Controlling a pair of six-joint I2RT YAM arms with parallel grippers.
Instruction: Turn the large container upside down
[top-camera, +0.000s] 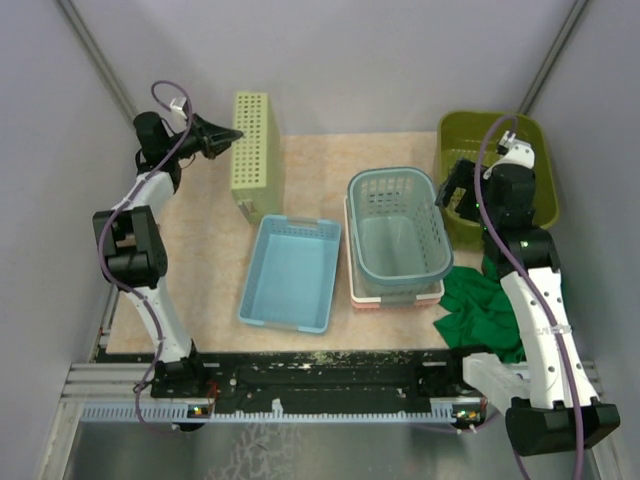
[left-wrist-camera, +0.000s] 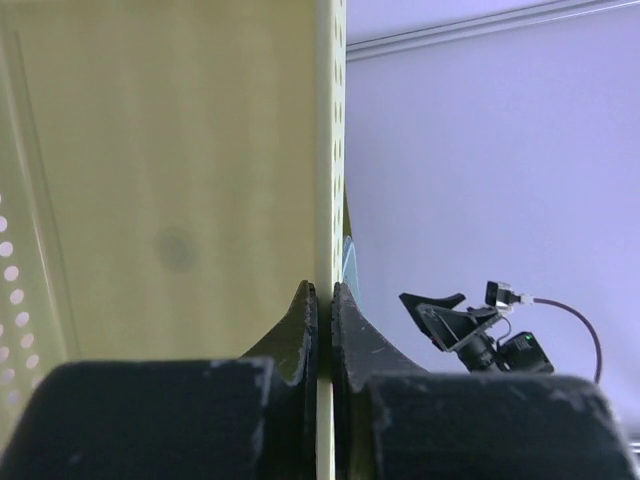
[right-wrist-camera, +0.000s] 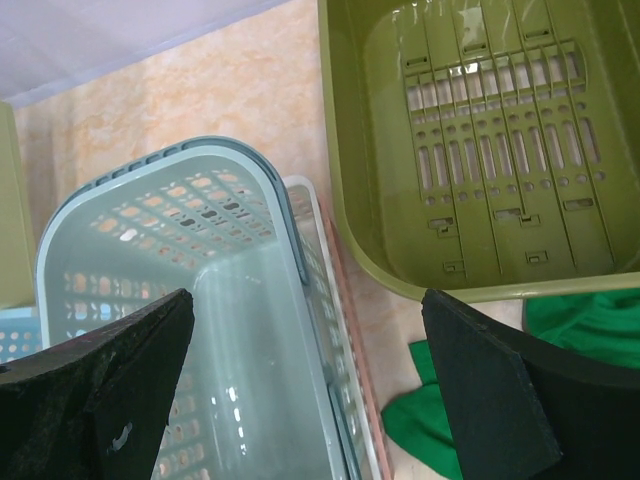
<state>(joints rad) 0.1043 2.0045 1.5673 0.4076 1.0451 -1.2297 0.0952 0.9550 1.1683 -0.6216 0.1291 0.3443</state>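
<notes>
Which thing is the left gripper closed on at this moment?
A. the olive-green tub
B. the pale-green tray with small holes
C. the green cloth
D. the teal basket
B: in the left wrist view the left gripper pinches a thin wall of the pale-green tray, which stands on its side in the top view.

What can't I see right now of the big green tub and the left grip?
Top view: right arm covers much of the olive tub.
Right wrist view: frame edges cut off the tub's far and right rims.
Left wrist view: pale-green tray, close and blurred, hides the table past the left gripper.
</notes>
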